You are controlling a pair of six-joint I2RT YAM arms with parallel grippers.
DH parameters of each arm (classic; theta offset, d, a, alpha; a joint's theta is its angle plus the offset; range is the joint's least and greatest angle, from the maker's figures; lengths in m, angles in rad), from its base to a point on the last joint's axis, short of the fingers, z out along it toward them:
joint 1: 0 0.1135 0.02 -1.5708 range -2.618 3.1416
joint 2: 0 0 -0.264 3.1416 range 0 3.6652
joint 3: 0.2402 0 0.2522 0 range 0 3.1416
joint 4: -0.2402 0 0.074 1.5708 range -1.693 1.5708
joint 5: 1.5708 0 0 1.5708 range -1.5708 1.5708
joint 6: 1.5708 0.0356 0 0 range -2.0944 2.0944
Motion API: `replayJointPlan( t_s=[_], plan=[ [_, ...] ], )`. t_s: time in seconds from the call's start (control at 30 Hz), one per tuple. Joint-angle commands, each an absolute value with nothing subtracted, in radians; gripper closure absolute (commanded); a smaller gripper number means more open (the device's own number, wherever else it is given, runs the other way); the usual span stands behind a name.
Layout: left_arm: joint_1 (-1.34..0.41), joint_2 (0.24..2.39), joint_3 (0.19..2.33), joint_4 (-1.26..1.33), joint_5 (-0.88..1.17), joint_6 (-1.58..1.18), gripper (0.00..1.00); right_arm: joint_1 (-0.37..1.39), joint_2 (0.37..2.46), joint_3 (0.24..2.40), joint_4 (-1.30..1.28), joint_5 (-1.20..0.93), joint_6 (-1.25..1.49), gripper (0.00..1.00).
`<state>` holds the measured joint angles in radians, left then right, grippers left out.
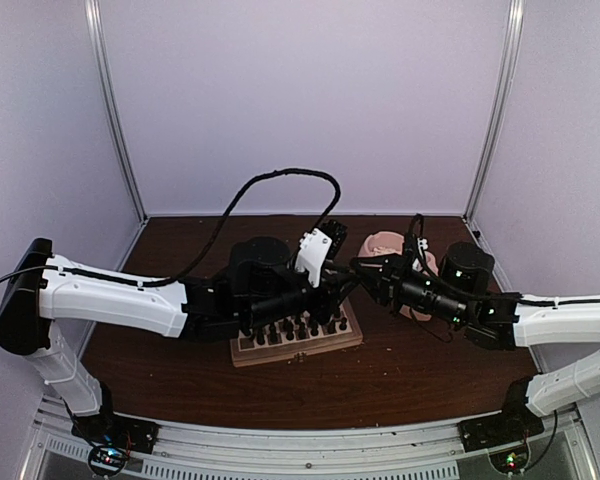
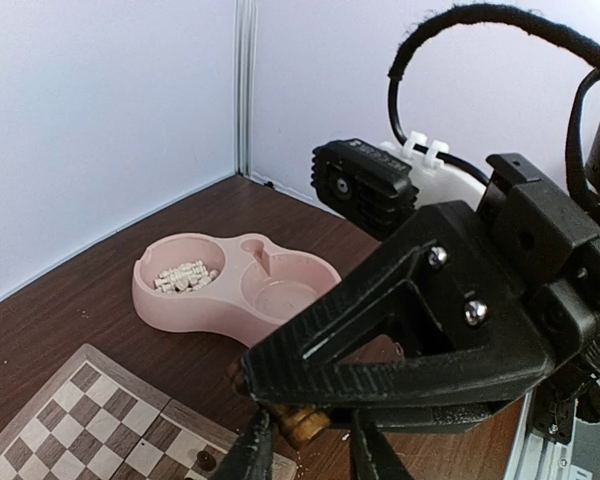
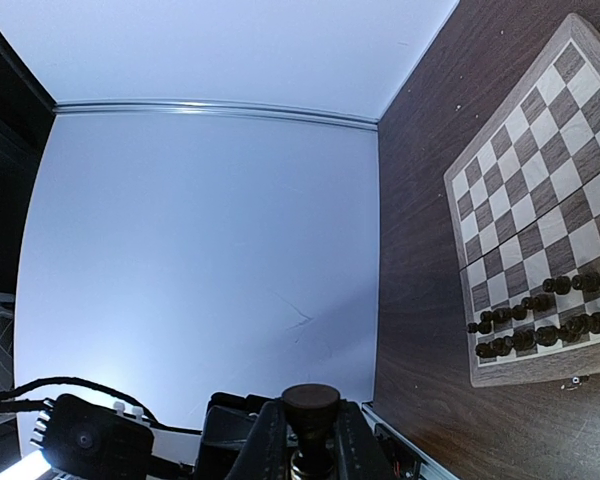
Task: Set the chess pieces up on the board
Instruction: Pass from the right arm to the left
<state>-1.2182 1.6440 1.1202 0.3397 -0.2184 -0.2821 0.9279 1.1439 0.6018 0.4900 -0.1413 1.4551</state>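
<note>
Right wrist view: right claw [image 3: 308, 432] pinches a dark chess piece [image 3: 310, 400]; left wrist view: left claw [image 2: 310, 450], by the board [image 2: 80, 425] corner, straddles a tan-brown piece [image 2: 302, 426], grip impossible to tell.

Your counter [image 1: 410, 370] is dark wood grain with a dull sheen. The board [image 3: 540, 170] is smooth wood in a pale frame, with a small bright metal clasp [image 3: 580, 381]. The dark chess pieces [image 3: 540, 335] gleam like polished wood. The pink bowl [image 2: 195, 310] looks like matt plastic. The right fingers [image 2: 400, 350] are ribbed black plastic with shiny metal screws [image 2: 473, 312], and the cable [image 2: 500, 20] wears fuzzy cloth.
</note>
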Motion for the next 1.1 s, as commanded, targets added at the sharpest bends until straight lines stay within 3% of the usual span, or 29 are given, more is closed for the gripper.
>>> replayJointPlan(
  t_s=[0.0,0.1,0.17,0.47,0.7,0.93,1.07],
  plan=[
    [-1.201,1.641,1.130,0.370,-0.255,-0.288,0.69,0.947,1.147,0.594,0.509,-0.178,1.460,0.92],
    [-1.201,1.637,1.131,0.372,-0.258,-0.287,0.58,0.948,1.149,0.593,0.506,-0.175,1.459,0.92],
    [-1.201,1.636,1.131,0.374,-0.256,-0.287,0.56,0.948,1.149,0.591,0.507,-0.176,1.459,0.92],
    [-1.174,1.605,1.064,0.488,-0.189,-0.355,0.68,0.947,1.140,0.589,0.514,-0.170,1.458,0.92],
    [-1.166,1.604,1.055,0.500,-0.171,-0.367,0.68,0.948,1.145,0.594,0.520,-0.178,1.459,0.92],
    [-1.164,1.620,1.073,0.484,-0.154,-0.358,0.59,0.949,1.161,0.600,0.528,-0.192,1.461,0.92],
    [-1.164,1.622,1.085,0.470,-0.142,-0.345,0.62,0.951,1.163,0.600,0.531,-0.195,1.461,0.92]
  ],
)
